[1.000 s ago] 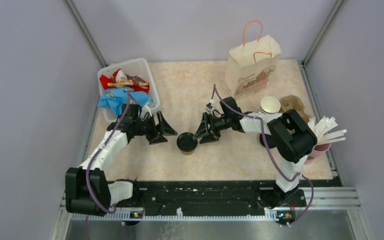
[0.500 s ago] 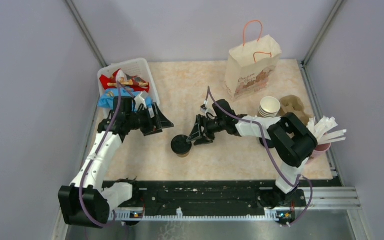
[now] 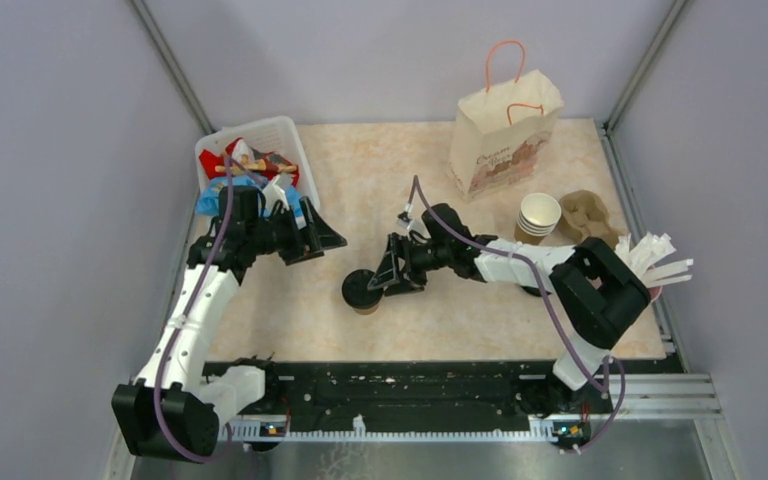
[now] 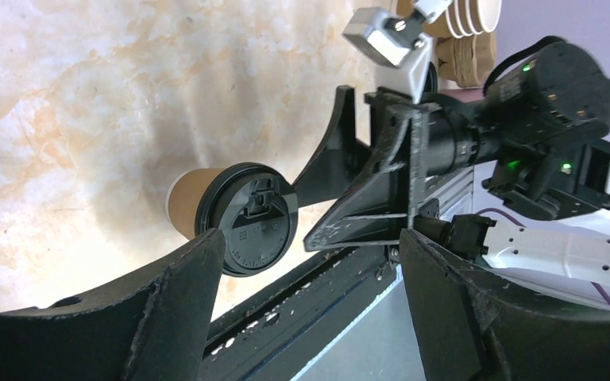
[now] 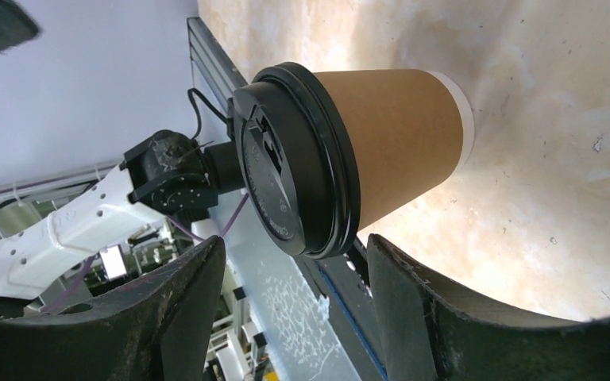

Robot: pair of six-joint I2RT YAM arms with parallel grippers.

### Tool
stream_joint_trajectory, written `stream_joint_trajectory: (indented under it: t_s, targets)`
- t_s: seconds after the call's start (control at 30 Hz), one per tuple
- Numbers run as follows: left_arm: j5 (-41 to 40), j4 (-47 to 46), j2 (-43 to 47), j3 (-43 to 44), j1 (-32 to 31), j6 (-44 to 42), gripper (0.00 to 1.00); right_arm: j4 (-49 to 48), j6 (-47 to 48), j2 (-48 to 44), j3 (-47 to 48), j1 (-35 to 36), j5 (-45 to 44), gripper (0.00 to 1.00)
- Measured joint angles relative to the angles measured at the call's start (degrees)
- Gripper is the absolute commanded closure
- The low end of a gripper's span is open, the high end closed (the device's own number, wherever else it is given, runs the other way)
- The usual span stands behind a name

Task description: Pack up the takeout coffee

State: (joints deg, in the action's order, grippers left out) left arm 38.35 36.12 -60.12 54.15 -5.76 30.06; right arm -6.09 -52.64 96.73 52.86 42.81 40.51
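Observation:
One takeout coffee cup [image 3: 362, 290], brown paper with a black lid, stands upright on the table near the middle. My right gripper [image 3: 392, 272] is open just to its right. In the right wrist view the cup [image 5: 397, 135] sits right at the fingertips of that gripper [image 5: 295, 242], its lid rim level with them and nothing pinched. My left gripper [image 3: 322, 238] hovers open above and left of the cup, empty. In the left wrist view the lidded cup [image 4: 246, 230] shows past the open left gripper [image 4: 308, 238]. A lidless stack of brown paper cups [image 3: 540, 213] stands at the right.
A paper bag with orange handles [image 3: 505, 130] stands at the back. A brown pulp cup tray [image 3: 590, 208] and a pink cup of white sticks [image 3: 650, 268] are at the right edge. A white basket of packets [image 3: 250, 165] sits back left, under the left arm.
The lidded cup has slid a little to the left with the right gripper following it. The left arm has drawn back and up toward the basket, still open.

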Motion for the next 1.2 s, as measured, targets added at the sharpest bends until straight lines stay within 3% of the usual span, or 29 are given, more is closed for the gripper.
stream_joint_trajectory:
  t_s: [0.57,1.0,1.13,1.2]
  targets:
    - [0.83,4.20,1.57,9.11,0.00,-1.53,0.10,-2.16,-4.26,6.54,2.40,3.54,-4.74,0.42]
    - [-0.63,6.60,2.89,12.37,0.00,-3.04,0.10,-5.16,-7.28,23.30,22.34,3.69,-3.65,0.39]
    - [-1.22,7.93,2.89,13.20,0.00,-3.26,0.10,-4.50,-7.56,27.43,28.33,4.09,-3.45,0.35]
    - [-1.70,8.28,2.89,14.03,0.00,-3.28,0.09,-3.43,-7.48,28.83,30.82,4.33,-3.43,0.28]
